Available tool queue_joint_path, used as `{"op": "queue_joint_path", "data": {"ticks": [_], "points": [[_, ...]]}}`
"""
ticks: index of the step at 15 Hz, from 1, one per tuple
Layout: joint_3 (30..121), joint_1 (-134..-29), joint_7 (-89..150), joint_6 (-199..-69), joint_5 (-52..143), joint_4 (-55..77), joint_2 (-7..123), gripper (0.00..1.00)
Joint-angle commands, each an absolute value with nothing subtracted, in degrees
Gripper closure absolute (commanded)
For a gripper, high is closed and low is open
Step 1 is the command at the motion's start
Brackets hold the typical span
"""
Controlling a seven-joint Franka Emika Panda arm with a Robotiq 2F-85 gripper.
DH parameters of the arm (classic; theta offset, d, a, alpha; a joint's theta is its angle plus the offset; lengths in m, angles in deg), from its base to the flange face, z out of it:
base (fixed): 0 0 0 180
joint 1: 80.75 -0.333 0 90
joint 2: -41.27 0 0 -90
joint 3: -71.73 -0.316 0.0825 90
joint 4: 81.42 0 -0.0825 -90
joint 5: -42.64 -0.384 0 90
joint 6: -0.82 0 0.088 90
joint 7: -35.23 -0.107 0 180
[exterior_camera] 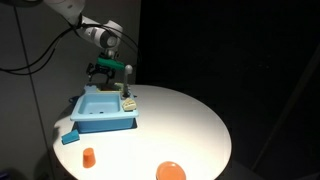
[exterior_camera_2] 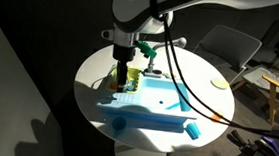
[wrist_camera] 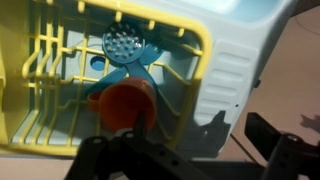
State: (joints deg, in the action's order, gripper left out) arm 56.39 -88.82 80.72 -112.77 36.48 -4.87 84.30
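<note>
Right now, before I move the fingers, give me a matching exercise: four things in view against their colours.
Things:
1. dish rack
2. sink
3. plate
4. table

Colours:
a. white
b. orange
c. yellow
d. blue

Pairs: 1-c; 2-d; 3-b; 4-a
</note>
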Motion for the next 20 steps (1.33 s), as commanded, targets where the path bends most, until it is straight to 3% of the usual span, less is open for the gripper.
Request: {"op": "queue_joint_path", "data": {"ticks": [1,20], "points": [[55.5,-87.7,81.5,-112.1,35.1,-4.7,84.3,0.0],[55.1,-86.3,82.1,-112.9,32.2,-1.9,84.1,0.0]]}}
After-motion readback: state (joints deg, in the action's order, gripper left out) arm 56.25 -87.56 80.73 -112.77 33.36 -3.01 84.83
